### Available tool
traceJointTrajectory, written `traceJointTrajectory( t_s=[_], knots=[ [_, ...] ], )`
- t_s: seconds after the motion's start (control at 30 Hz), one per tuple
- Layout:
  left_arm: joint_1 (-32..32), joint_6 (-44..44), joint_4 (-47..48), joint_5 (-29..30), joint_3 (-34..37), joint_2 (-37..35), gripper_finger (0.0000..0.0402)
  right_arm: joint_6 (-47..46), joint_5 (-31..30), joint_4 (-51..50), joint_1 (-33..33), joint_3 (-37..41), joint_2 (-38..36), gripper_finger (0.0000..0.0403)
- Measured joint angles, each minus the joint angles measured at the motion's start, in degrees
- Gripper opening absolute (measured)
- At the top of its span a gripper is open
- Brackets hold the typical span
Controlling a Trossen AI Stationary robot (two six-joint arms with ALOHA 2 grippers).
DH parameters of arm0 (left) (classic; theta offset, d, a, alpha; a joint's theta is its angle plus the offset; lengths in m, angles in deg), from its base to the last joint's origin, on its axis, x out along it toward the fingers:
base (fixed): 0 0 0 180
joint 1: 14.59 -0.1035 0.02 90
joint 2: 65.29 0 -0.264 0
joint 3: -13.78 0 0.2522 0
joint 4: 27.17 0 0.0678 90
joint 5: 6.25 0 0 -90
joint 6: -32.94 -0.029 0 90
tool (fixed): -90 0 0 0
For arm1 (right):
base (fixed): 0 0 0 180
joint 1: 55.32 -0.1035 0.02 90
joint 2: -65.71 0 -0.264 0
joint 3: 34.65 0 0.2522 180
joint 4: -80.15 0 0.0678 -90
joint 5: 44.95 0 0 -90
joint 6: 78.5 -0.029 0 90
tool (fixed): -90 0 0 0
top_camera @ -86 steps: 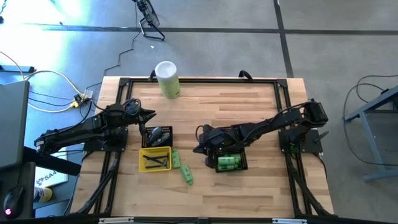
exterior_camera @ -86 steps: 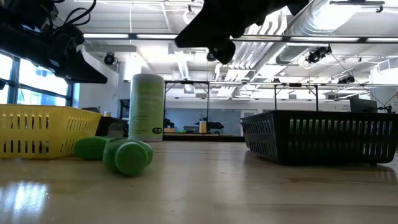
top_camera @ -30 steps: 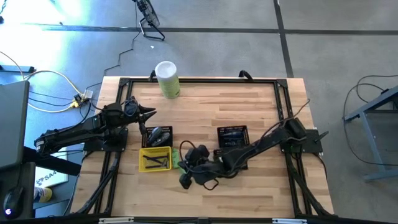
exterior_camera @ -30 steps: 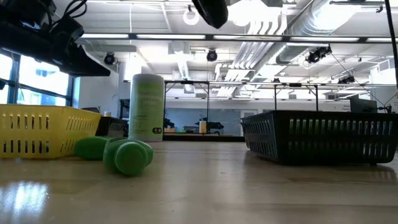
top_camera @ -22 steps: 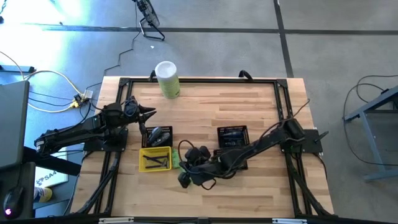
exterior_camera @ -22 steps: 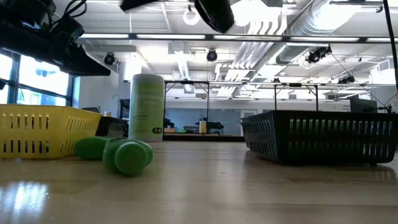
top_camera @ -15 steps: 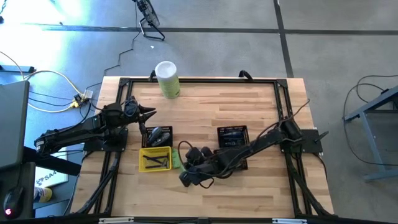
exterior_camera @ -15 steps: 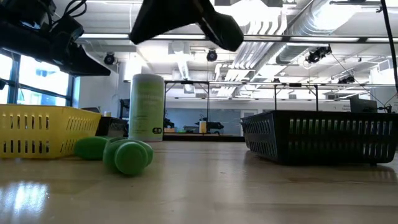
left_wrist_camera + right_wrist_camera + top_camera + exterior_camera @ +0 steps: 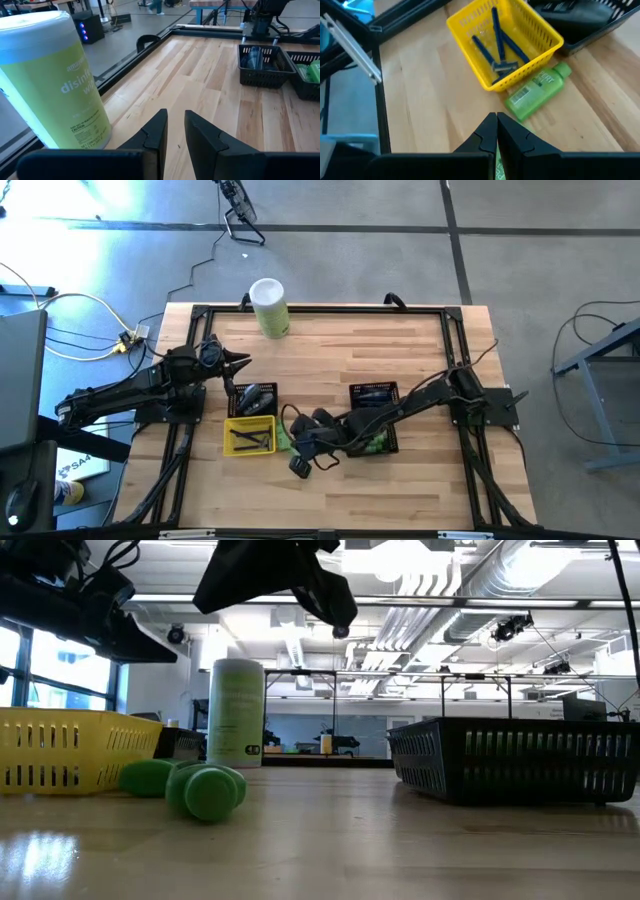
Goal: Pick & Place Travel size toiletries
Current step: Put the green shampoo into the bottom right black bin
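Two green bottles lie on their sides on the table beside the yellow basket [image 9: 502, 37]. One bottle [image 9: 538, 90] rests against the basket's wall. The other [image 9: 210, 790] lies nearer the table's near edge and shows only as a green sliver under my fingers in the right wrist view. My right gripper [image 9: 496, 125] is shut and slants down above them, well clear of the table [image 9: 300, 468]. My left gripper [image 9: 175, 130] waits at the far left, a narrow gap between its fingers, nothing in it. It points toward a tall pale-green canister [image 9: 50, 80].
The yellow basket holds blue razors [image 9: 495, 45]. Beyond it stands a black basket [image 9: 255, 398] with dark items. Two more black baskets stand at centre right: one [image 9: 374, 395] with dark items, one [image 9: 375, 443] with green bottles, partly under my right arm. Bare wood lies along the near edge.
My right gripper, staying shut, has sunk a little over the two green bottles and has tipped and turned its fingers further downward. In the low view its dark body has shifted left at the top of the picture. The bottles have not moved.
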Motion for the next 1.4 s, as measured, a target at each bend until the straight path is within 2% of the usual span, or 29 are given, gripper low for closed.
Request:
traceJointTrajectory(
  t_s=[0.17, 0.43, 0.57, 0.83, 1.0, 1.17, 1.4],
  knots=[
    [0.02, 0.02, -0.02, -0.02, 0.00, 0.00, 0.0063, 0.28, 3.41, -0.04, 0.91, 0.00, 0.00, 0.0003],
    [0.00, 0.04, -0.04, -0.02, 0.00, 0.00, 0.0063, 0.40, 2.49, -0.11, 1.38, 0.00, 0.00, 0.0013],
    [0.01, 0.04, -0.03, -0.04, 0.00, 0.00, 0.0063, 0.40, 3.75, -0.71, 1.32, 0.00, -0.04, 0.0058],
    [0.01, 0.04, -0.04, -0.04, 0.01, 0.00, 0.0063, 0.38, 3.31, -0.76, 1.23, 0.00, -0.07, 0.0212],
    [0.00, 0.04, -0.04, -0.04, 0.00, 0.00, 0.0063, -3.81, 3.81, -0.60, 1.26, 0.00, -0.07, 0.0284],
    [0.00, 0.04, -0.04, -0.04, 0.00, 0.00, 0.0063, -1.65, 5.55, -0.54, 1.36, 0.02, -0.09, 0.0317],
    [0.00, 0.04, -0.07, -0.04, 0.00, 0.00, 0.0063, -1.16, 6.51, -0.56, 1.36, 0.02, -0.09, 0.0314]
  ],
)
